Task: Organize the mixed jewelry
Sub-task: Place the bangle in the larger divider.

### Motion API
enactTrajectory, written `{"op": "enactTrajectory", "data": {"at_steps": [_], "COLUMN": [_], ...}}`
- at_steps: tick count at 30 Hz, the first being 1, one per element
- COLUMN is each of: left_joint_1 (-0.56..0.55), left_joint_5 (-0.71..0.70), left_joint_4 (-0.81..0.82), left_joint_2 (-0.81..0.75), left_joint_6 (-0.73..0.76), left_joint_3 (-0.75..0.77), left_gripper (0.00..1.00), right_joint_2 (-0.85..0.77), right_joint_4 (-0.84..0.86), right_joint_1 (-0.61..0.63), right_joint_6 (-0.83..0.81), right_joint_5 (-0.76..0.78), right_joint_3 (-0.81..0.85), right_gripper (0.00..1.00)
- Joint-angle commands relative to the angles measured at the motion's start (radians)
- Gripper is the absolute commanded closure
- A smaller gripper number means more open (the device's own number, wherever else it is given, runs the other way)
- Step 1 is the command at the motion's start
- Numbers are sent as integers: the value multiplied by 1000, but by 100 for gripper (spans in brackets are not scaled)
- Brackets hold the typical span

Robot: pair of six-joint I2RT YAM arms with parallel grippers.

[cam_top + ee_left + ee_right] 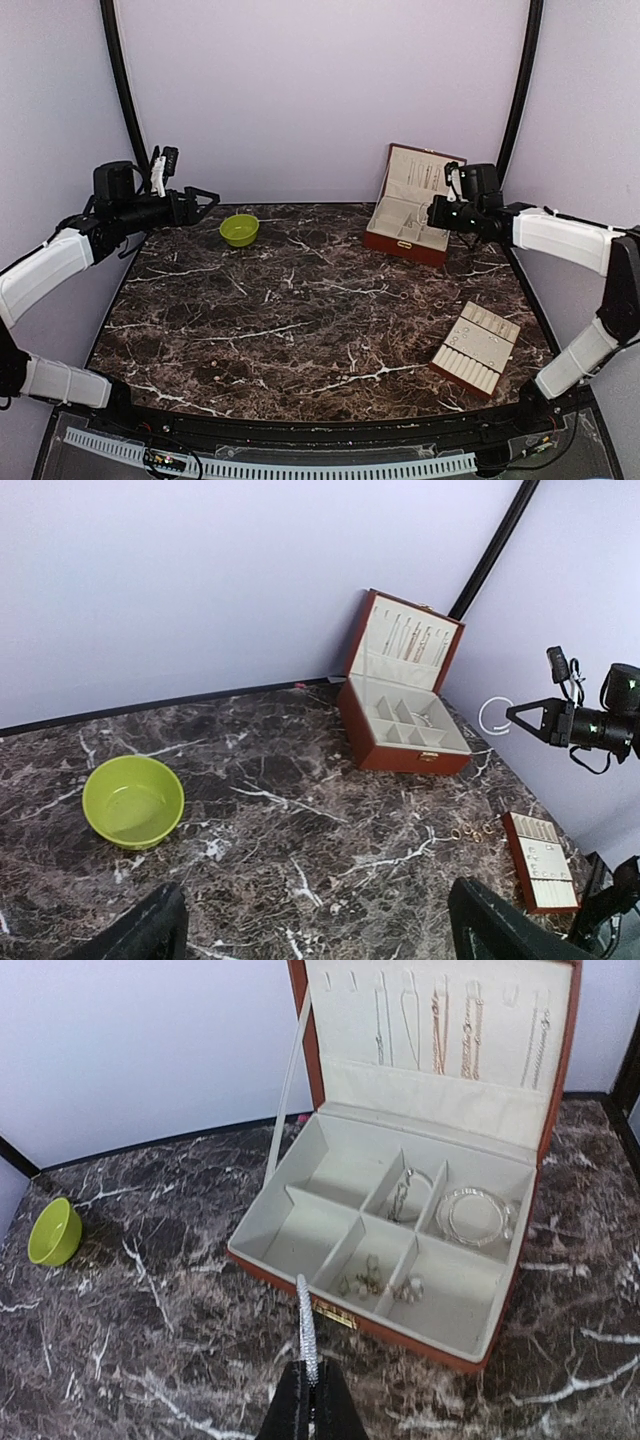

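My right gripper (310, 1400) is shut on a thin silvery bangle (308, 1328), seen edge-on, in front of the open red-brown jewelry box (300, 1280). The left wrist view shows that hoop (494, 717) hanging at the right gripper's tips, in the air to the right of the box (400, 755). Its compartments hold other bangles (478, 1216), a chain bracelet (404, 1196), and small studs (365, 1280) and rings (408, 1288). Chains (440, 1020) hang in the lid. Small rings (470, 832) lie on the marble beside the beige slotted tray (540, 865). My left gripper (205, 200) is open and empty, hovering left of the lime-green bowl (239, 230).
The slotted tray (478, 348) lies at the front right of the dark marble table (300, 330). The jewelry box (405, 240) stands at the back right with its lid up against the wall. The bowl (133, 800) looks empty.
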Motion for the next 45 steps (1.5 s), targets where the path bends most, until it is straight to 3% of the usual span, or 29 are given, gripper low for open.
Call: {"op": "enactTrajectory", "data": {"at_steps": [1, 11, 23, 45], "left_joint_1": [4, 4, 4, 4], "left_joint_5": [-101, -194, -214, -182], "left_joint_4": [-73, -106, -113, -112], "left_joint_2": [-58, -171, -217, -197], "left_joint_6": [64, 129, 148, 128], "left_joint_3": [-5, -7, -3, -3], "left_gripper": [7, 7, 7, 7], "right_joint_2": [151, 469, 779, 951], "right_joint_4": [35, 143, 108, 110], "right_joint_1": [-11, -21, -32, -52], "right_joint_6": [-42, -17, 20, 80], "right_joint_5": [52, 67, 71, -14], "right_joint_3": [152, 437, 733, 792], "right_gripper": [100, 100, 100, 100]}}
